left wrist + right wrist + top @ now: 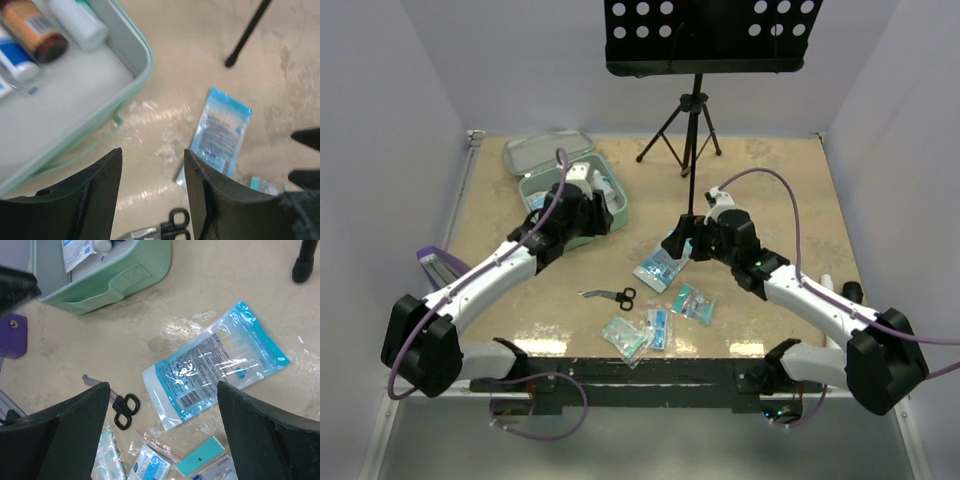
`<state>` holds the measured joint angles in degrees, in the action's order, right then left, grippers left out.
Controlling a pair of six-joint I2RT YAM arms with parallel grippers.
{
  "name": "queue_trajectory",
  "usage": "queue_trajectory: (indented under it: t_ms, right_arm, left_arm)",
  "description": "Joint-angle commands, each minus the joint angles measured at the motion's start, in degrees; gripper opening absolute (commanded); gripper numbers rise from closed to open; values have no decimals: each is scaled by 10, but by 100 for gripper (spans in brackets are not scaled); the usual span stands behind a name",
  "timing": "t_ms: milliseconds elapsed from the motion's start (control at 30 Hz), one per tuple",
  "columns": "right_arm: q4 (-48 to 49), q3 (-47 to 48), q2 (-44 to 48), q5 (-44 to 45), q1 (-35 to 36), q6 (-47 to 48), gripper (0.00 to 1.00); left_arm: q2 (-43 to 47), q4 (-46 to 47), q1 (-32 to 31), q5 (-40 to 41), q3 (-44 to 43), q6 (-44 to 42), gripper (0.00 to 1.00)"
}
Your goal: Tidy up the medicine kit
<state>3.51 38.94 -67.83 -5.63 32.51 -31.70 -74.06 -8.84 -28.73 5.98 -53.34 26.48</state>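
- the left jaws stand partly apart with nothing between them, hanging over the bare counter (165,120) just beside a rounded corner of the medicine kit (145,65)
- the right jaws are spread wide and empty, poised above the large blue pouch (215,375), with the scissors (122,410) off to one side of it on the counter
- the kit sits at the far left of the counter with its lid (545,153) thrown back behind the base; an orange bottle (35,27) and a white tube (77,20) lie loose inside
- the kit looks like molded plastic: stiff, probably light, with smooth walls that may slip in a pinch and let it skate on the counter if nudged
- the best hold seems to be across the base's side wall at the rim, not the lid, which would likely swing on its hinge; keep it level, since the loose contents would roll
- the pouch looks like soft, glossy film lying flat, so a pinch at a corner or edge should serve better than pressing down on its middle
- the scissors are stiff and sit low; the handle loops give the thickest place to grip
- the small packets (655,325) near the front edge look light and crinkly
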Motion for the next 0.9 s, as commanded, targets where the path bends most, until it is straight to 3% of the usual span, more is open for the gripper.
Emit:
queue_trajectory:
  t_ms: [0, 200, 633, 867]
  right_arm:
    - [15, -25, -15, 47, -2, -41, 93]
    - [77, -48, -85, 47, -29, -107, 88]
    - [108, -8, -223, 105, -92, -130, 87]
    - [130, 18, -288, 77, -96, -108, 70]
  left_arm:
    - [5, 48, -44, -39, 59, 34, 59]
    - [16, 124, -62, -87, 130, 62, 60]
    - [47, 119, -62, -88, 185, 69, 58]
    - [48, 124, -62, -91, 193, 72, 57]
